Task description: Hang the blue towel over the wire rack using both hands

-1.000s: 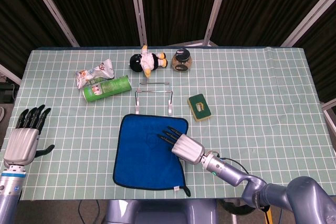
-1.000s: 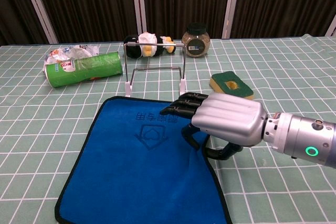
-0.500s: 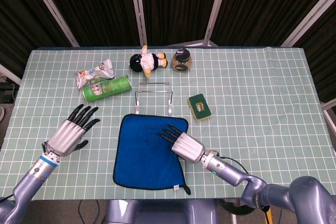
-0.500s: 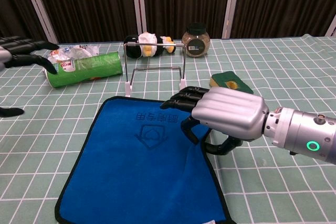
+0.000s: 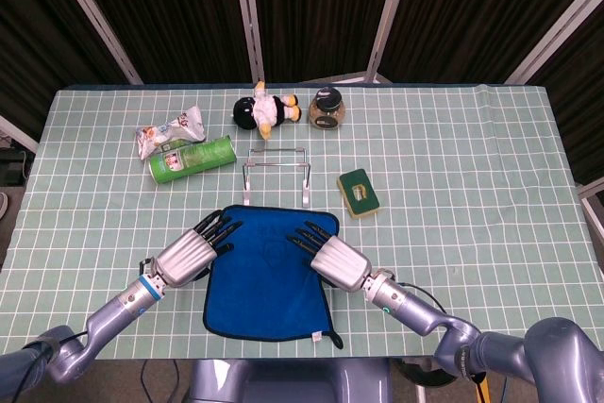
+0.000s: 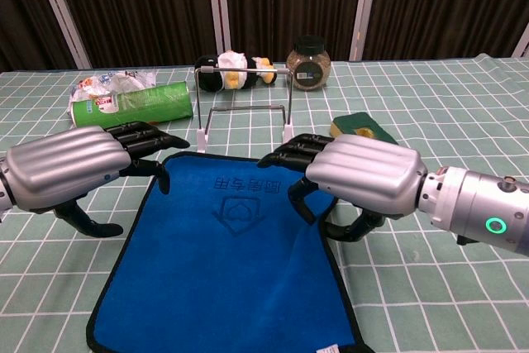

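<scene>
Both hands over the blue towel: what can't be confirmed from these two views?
- Right hand: the chest view shows its fingers and thumb at the blue towel's right edge; how firmly they hold it cannot be seen.
- Left hand: contact with the towel's edge cannot be told in either view.
- Towel's near edge: cut off by the bottom of the chest view.
- Wire rack: too thin in the head view to make out its feet.

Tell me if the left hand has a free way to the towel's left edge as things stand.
Probably yes: the left hand is already at the blue towel's upper left edge, with nothing lying between them.
</scene>
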Robot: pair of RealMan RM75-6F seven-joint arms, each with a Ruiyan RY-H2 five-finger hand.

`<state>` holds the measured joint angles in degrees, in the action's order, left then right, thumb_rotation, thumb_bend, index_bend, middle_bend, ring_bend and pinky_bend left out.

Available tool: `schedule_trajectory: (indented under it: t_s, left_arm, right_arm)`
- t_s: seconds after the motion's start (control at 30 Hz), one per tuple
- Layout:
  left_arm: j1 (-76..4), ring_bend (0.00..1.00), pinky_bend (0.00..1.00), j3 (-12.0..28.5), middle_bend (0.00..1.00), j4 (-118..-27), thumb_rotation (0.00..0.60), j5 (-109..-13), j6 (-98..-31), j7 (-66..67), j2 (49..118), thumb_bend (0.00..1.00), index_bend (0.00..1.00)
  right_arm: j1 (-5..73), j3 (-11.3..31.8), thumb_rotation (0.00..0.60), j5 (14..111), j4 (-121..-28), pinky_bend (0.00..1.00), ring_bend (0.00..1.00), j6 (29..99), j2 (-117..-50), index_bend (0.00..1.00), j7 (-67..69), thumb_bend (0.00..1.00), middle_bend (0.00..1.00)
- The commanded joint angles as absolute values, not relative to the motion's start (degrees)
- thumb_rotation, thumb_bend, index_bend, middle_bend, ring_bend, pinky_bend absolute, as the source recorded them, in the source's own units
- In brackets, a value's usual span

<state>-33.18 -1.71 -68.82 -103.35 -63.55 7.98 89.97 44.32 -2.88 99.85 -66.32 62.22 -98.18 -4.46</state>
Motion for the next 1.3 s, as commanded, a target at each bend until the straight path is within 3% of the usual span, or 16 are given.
schedule_trajectory:
  t_s: [0.03,0.33,0.47,0.87,1.1,1.3]
  left_arm:
    - [-33.34,0.00,0.00,-2.12,0.00,-67.51,0.600,-102.80,-63.48,8.46,91.01,0.24,0.34]
    - [-33.14,0.00,0.00,-3.71,0.00,-64.01,0.600,-102.57,-65.01,7.20,92.28,0.24,0.34]
    - [-33.12,0.00,0.00,-4.35,0.00,-62.22,0.600,-102.82,-65.59,6.31,93.56,0.24,0.34]
    - [-34.04,0.00,0.00,-5.24,0.00,-58.70,0.600,-102.82,-65.69,7.51,96.38,0.24,0.34]
    - [-34.49,0.00,0.00,-5.59,0.00,-58.38,0.600,-102.62,-65.82,7.54,97.17,0.24,0.34]
    - [-34.84,0.00,0.00,-5.92,0.00,-58.93,0.600,-102.42,-65.78,7.41,97.03,0.31,0.36]
  right_arm:
    - [44.21,-2.96,0.600,99.91,-66.01,0.00,0.00,62.35,-98.29,0.79,-4.46,0.51,0.04]
    - [43.83,-3.20,0.600,100.15,-65.33,0.00,0.00,62.96,-98.38,0.82,-4.31,0.51,0.04]
    - [43.67,-3.33,0.600,100.21,-65.19,0.00,0.00,63.10,-98.39,0.66,-4.28,0.51,0.04]
    - [43.54,-3.27,0.600,100.10,-65.07,0.00,0.00,62.81,-98.36,0.71,-5.34,0.51,0.04]
    - [43.56,-3.07,0.600,99.95,-65.49,0.00,0.00,62.64,-98.30,0.65,-5.82,0.51,0.04]
    - [43.47,-3.14,0.600,100.01,-66.08,0.00,0.00,62.61,-98.15,0.64,-6.34,0.51,0.04]
